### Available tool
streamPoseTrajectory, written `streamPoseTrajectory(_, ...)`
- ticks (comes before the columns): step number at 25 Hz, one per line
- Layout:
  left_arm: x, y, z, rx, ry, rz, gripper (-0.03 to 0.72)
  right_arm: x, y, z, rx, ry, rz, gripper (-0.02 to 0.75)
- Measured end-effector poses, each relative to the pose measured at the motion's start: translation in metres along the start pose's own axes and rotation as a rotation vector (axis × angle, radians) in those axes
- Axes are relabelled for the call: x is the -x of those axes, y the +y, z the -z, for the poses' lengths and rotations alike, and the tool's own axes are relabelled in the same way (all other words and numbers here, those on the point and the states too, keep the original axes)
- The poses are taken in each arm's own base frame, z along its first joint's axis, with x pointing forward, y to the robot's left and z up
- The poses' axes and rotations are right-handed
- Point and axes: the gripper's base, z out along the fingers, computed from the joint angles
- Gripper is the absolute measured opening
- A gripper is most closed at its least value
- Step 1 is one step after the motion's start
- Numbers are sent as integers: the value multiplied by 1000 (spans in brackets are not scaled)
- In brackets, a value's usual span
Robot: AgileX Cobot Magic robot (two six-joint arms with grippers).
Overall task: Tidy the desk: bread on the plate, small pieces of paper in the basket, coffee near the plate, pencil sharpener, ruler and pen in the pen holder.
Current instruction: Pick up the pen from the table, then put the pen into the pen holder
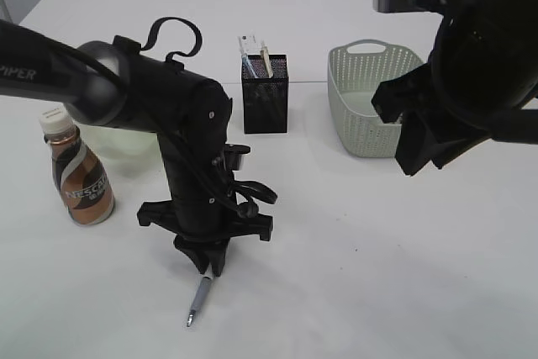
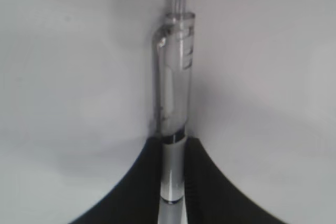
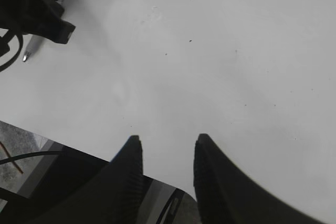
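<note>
Pen (image 2: 174, 103) on desk (image 1: 378, 275), barrel between left claw (image 2: 173, 182) fingers, seemingly pinched

Clear-barrelled pen (image 1: 198, 298) lies on the white desk (image 1: 378, 250), tip toward camera.

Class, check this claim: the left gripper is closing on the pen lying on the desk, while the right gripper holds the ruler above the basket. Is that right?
One error: the right gripper holds nothing; the right wrist view shows its jaws apart over bare desk. The left gripper does pinch the pen on the desk.
</note>
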Motion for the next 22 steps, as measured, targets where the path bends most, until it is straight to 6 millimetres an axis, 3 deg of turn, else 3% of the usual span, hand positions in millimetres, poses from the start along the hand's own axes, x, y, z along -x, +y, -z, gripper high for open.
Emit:
streamPoseTrajectory(6,3,-5,29,61,134,-115,66,0,0,0,2,0,-1,247)
streamPoseTrajectory(15,6,-15,69,-35,87,-204,65,0,0,0,4,0,-1,246)
streamPoseTrajectory(19,-3,-12,101,-51,20,-236,65,0,1,0,10,1,-3,246)
streamPoseTrajectory(22,-23,-7,126,-20,-36,-285,65,0,4,0,42,4,-14,246)
